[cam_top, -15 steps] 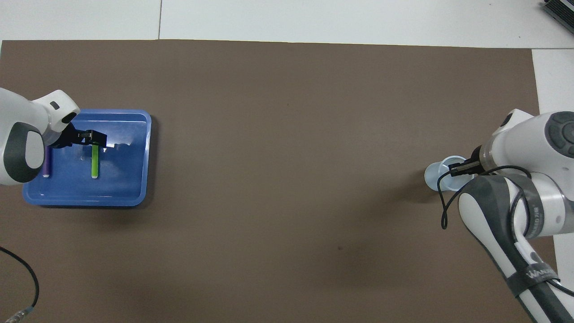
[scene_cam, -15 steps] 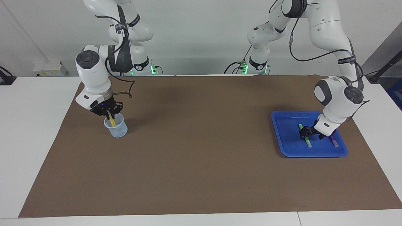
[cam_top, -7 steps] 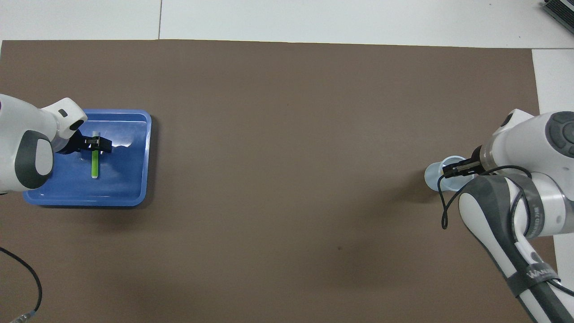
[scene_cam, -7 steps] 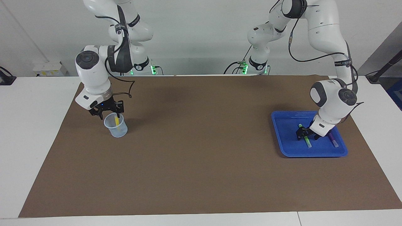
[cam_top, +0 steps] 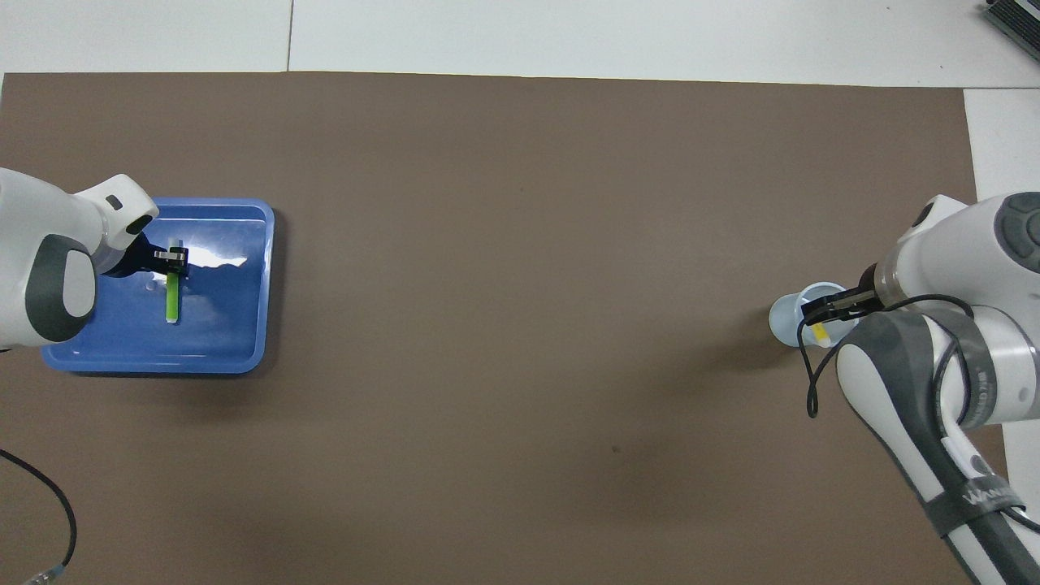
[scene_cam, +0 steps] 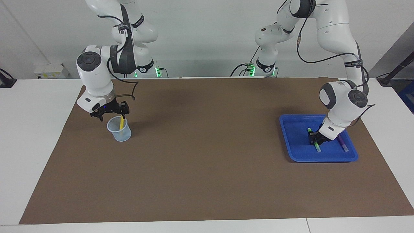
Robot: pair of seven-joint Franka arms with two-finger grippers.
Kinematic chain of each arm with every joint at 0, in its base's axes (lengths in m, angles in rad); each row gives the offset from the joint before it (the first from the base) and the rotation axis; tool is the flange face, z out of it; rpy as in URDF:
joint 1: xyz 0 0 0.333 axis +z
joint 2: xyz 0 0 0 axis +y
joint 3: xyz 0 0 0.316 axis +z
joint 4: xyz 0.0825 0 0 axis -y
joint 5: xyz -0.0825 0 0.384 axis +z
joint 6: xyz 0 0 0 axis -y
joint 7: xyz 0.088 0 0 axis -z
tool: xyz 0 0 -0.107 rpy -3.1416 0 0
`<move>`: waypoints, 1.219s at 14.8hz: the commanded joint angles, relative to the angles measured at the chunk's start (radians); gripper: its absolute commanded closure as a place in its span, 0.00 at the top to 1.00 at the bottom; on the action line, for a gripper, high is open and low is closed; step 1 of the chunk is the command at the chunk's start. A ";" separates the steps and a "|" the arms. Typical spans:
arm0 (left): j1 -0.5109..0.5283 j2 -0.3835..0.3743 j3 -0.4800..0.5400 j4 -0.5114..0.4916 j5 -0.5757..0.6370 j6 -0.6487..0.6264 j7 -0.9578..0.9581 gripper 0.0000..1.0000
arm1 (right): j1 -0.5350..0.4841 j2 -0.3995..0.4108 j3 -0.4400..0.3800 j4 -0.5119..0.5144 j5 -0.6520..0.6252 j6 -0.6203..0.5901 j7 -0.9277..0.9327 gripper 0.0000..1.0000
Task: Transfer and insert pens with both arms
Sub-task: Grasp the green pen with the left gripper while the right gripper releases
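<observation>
Lying in the blue tray (scene_cam: 292,142), green pen (scene_cam: 315,144) sits between left end effector (scene_cam: 314,138) fingertips.

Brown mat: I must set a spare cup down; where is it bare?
Bare between the cup and the blue tray. Crowded: right end effector open over the cup; left end effector closing on the green pen in the tray.

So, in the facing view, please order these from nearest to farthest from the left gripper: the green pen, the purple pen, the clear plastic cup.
1. Bright green pen: in the blue tray, directly at the left gripper.
2. Purple pen: beside it in the same tray.
3. Clear plastic cup: at the right arm's end of the table.
</observation>
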 commanded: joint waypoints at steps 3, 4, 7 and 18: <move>-0.003 -0.001 0.012 -0.006 0.012 -0.032 -0.006 0.00 | -0.003 -0.003 0.014 0.084 -0.007 -0.109 -0.014 1.00; -0.006 -0.001 0.012 0.009 0.010 -0.056 -0.008 0.00 | -0.003 -0.005 0.017 0.096 -0.005 -0.132 -0.016 1.00; -0.024 0.004 0.009 0.104 0.009 -0.187 -0.072 0.00 | -0.002 -0.003 0.018 0.177 0.037 -0.239 -0.014 1.00; -0.131 -0.158 -0.002 0.164 -0.212 -0.428 -0.588 0.00 | 0.001 -0.015 0.020 0.297 0.341 -0.399 -0.004 1.00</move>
